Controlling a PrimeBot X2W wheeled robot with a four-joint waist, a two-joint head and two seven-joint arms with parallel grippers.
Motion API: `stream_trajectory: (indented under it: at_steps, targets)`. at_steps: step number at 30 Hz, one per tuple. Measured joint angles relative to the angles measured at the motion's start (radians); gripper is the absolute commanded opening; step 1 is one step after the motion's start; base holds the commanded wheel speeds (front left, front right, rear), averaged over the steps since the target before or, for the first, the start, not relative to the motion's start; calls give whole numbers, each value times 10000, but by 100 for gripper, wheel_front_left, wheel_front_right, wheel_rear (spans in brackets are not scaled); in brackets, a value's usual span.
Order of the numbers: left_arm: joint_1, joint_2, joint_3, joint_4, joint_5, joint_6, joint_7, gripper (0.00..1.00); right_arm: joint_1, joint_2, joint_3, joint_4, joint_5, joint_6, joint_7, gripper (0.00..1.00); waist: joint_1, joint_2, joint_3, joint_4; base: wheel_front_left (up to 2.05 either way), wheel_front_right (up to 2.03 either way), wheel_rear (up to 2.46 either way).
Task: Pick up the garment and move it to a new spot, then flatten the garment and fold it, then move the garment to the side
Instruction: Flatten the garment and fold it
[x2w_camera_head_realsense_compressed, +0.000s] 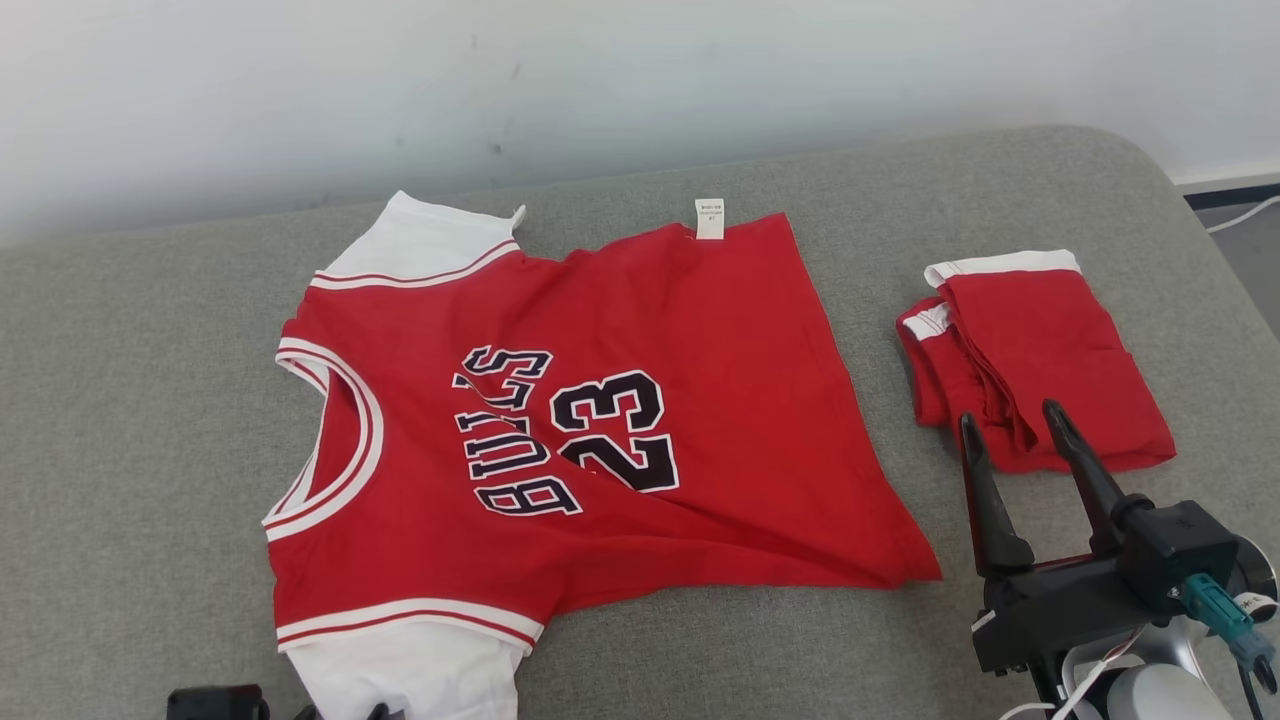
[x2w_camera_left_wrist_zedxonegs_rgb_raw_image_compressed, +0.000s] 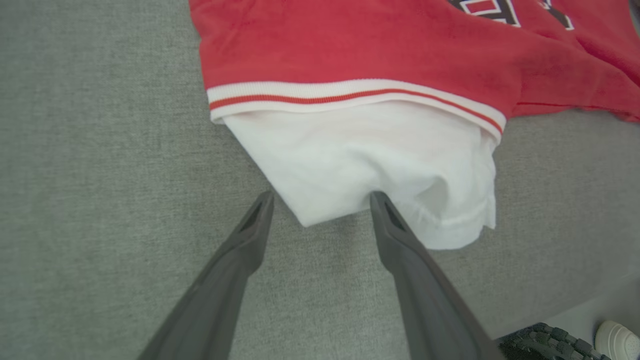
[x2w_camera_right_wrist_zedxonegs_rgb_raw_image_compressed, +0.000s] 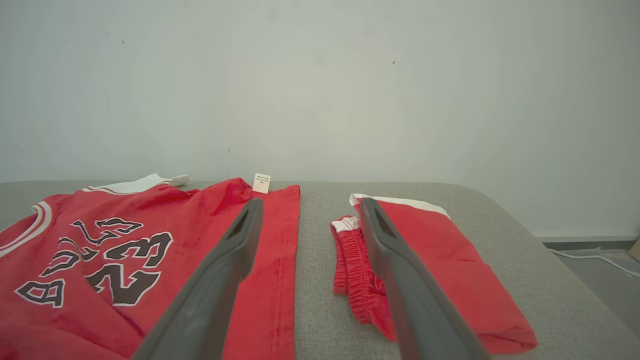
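Step in hand, judging by the lay of things: flattening ahead of the fold.

At far left, left gripper (x2w_camera_left_wrist_zedxonegs_rgb_raw_image_compressed: 322, 196), jaws wide and holding nothing, hovering low at the end of the near white sleeve (x2w_camera_left_wrist_zedxonegs_rgb_raw_image_compressed: 370, 160), one finger just beside the sleeve's corner, the other at its end edge; contact with the cloth not clear. Best done by taking only that loose end, pinching both layers together, then drawing low and slow toward the near edge of the grey fabric-covered surface (x2w_camera_head_realsense_compressed: 120, 420). Worth avoiding: a bite into the grey cover beneath, or a tug hard enough to drag the whole piece.

Next rightward, red basketball jersey with white sleeves and black lettering (x2w_camera_head_realsense_compressed: 560, 400), spread face up on the surface, a little left of centre. Points neck-first to the robot's left: white-trimmed neck opening (x2w_camera_head_realsense_compressed: 340, 440) at left, hem (x2w_camera_head_realsense_compressed: 850, 400) at right, small white care label (x2w_camera_head_realsense_compressed: 709, 218) at the far hem corner. Long axis therefore left to right across the surface, far white sleeve (x2w_camera_head_realsense_compressed: 420, 240) toward the back. Creased and skewed at the near hem corner, so probably needs a pull there too.

At right, right gripper (x2w_camera_head_realsense_compressed: 1008, 413), likewise wide and empty, raised near the hem. Beyond it, folded red shorts with white trim (x2w_camera_head_realsense_compressed: 1050, 340), lying apart from the jersey.
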Motion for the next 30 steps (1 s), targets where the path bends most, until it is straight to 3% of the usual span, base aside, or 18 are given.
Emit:
stream_trajectory:
  at_steps: [9,16,28,29,30]
  targets:
    - [-152,255,-259,65,-121,-499,529,100,-118,-2,0,-119,0,0,79,100,0,0,133,-25,0,0,0]
    - [-234,535,-178,-46,4,-499,539,100,-119,-4,-17,-155,0,0,88,100,0,0,222,-15,0,0,0]
    - [-819,495,-320,-102,105,-596,176,100,-274,0,-21,-207,0,-2,92,100,-1,0,332,4,0,0,0]
    - [-819,495,-332,-100,105,-598,130,85,-275,0,-25,-207,0,-2,92,100,-1,0,336,1,0,0,0]
    - [-820,493,-336,-100,105,-598,100,29,-275,0,-29,-209,0,-2,92,100,-1,0,340,-1,0,0,0]
